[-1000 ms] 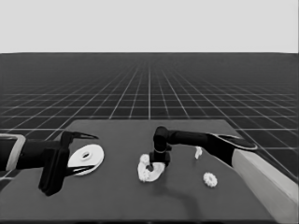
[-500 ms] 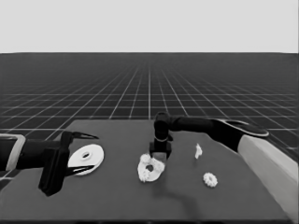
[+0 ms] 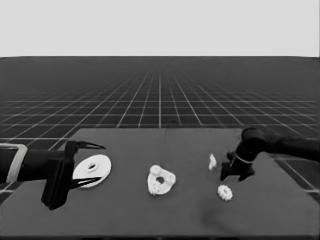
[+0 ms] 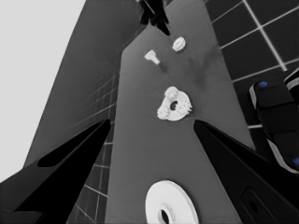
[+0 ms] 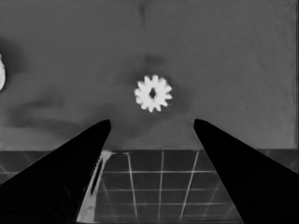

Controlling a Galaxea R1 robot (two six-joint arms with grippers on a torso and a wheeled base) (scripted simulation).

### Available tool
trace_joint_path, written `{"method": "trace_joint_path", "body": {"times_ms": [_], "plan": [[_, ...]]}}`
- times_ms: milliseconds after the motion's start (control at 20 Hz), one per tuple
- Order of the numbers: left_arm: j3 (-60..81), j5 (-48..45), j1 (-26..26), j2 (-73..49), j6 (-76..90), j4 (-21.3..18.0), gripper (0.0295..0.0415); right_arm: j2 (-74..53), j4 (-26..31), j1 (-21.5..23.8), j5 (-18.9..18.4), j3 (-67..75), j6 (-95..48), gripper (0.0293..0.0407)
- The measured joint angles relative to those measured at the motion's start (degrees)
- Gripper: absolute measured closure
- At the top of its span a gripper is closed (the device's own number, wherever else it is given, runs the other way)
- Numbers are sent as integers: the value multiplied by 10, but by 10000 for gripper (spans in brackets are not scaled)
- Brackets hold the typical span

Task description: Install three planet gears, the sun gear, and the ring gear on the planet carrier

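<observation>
The smaller round part lies mid-table with small gears seated on its face; the left wrist view shows it too. One loose gear lies to its right. My right gripper hangs just behind and above that gear, open, with nothing between its fingers. In the right wrist view the gear sits just past my open right gripper. The larger round part lies flat at the table's left end. My left gripper waits there, open around it without holding it.
A thin white piece lies just left of the right gripper, behind the loose gear. The table's right edge and the floor grid are close to the right arm. Dark machinery with blue lights shows past the table's edge.
My right gripper has left the smaller round part and moved right, to above the loose gear. The left arm has not moved.
</observation>
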Motion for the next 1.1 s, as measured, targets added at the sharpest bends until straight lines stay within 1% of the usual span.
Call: {"method": "trace_joint_path", "body": {"times_ms": [100, 150, 200, 250, 350, 600, 700, 750, 1100], "plan": [[0, 0, 0, 0, 0, 0, 326, -3, 1, 0, 1, -2, -5, 315], [0, 0, 0, 0, 0, 0, 326, 5, -48, -53, 30, -21, -11, 315], [0, 0, 0, 0, 0, 0, 326, 14, -75, -88, 48, -39, -17, 315], [0, 0, 0, 0, 0, 0, 326, 20, -89, -107, 59, -53, -21, 315], [0, 0, 0, 0, 0, 0, 326, 27, -102, -123, 70, -67, -25, 315], [0, 0, 0, 0, 0, 0, 326, 31, -108, -130, 76, -74, -27, 315], [0, 0, 0, 0, 0, 0, 326, 31, -108, -131, 76, -75, -27, 386], [0, 0, 0, 0, 0, 0, 326, 31, -108, -130, 76, -75, -27, 390], [0, 0, 0, 0, 0, 0, 326, 31, -108, -130, 76, -75, -27, 390]]}}
